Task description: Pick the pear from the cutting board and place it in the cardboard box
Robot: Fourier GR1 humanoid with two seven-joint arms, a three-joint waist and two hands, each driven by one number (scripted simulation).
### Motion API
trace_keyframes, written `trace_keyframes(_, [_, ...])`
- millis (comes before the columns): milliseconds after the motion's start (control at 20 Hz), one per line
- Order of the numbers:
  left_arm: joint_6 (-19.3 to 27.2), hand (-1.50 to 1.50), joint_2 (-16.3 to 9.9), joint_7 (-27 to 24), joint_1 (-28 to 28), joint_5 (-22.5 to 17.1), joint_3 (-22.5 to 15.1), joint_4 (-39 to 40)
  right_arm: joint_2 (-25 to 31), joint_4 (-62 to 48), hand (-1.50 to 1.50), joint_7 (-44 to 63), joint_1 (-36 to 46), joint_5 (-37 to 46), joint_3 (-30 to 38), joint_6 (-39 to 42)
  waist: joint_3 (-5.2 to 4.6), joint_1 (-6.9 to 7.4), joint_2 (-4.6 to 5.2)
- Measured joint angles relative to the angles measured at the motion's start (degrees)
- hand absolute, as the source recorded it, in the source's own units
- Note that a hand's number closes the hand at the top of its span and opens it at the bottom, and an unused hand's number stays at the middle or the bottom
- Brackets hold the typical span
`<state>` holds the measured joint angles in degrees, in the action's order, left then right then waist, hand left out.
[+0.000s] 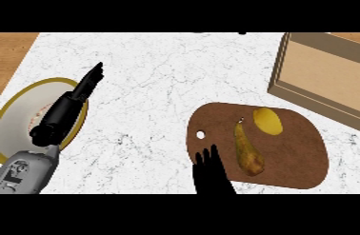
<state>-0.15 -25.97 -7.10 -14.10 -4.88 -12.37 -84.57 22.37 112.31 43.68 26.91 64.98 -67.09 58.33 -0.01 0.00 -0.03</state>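
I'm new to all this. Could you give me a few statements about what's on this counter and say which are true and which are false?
1. The pear lies on the cutting board. True.
2. The pear is already in the cardboard box. False: it is on the board.
3. The right hand is holding the pear. False: its fingers are straight, beside it.
4. The left hand is over a plate. True.

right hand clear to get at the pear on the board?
Probably yes. The right hand is open at the cutting board's near edge, just left of the pear. Nothing lies between them; the yellow fruit sits beyond the pear's stem end.
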Motion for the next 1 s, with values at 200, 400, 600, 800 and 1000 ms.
trace_keyframes(200, [-0.9,0.0,0.36,0.9,0.85,0.82,1.42,-1.58,1.16,-3.67,-1.5,-3.08,0.87,2.77,0.53,-2.93,0.01,0.21,0.01])
trace_keyframes(400, [-2.47,0.0,0.92,2.29,0.14,1.22,2.76,-1.89,0.91,-6.54,-1.5,-5.1,1.21,5.48,1.29,-3.41,0.02,0.17,0.03])
trace_keyframes(600, [-3.51,0.0,1.68,2.17,0.75,2.25,3.91,-2.22,1.86,-7.9,-1.5,-7.11,0.99,8.43,2.04,-4.58,0.01,0.14,0.02])
trace_keyframes(800, [-4.78,0.0,2.58,1.74,0.42,3.25,5.05,-1.31,3.16,-10.44,-1.5,-10.4,0.59,10.74,3.27,-7.52,0.01,0.12,0.03])
trace_keyframes(1000, [-5.25,0.0,3.4,2.41,1.78,4.39,5.58,-3.06,3.53,-13.82,-1.5,-13.97,-0.2,12.33,5.01,-11.07,0.01,0.2,0.02])
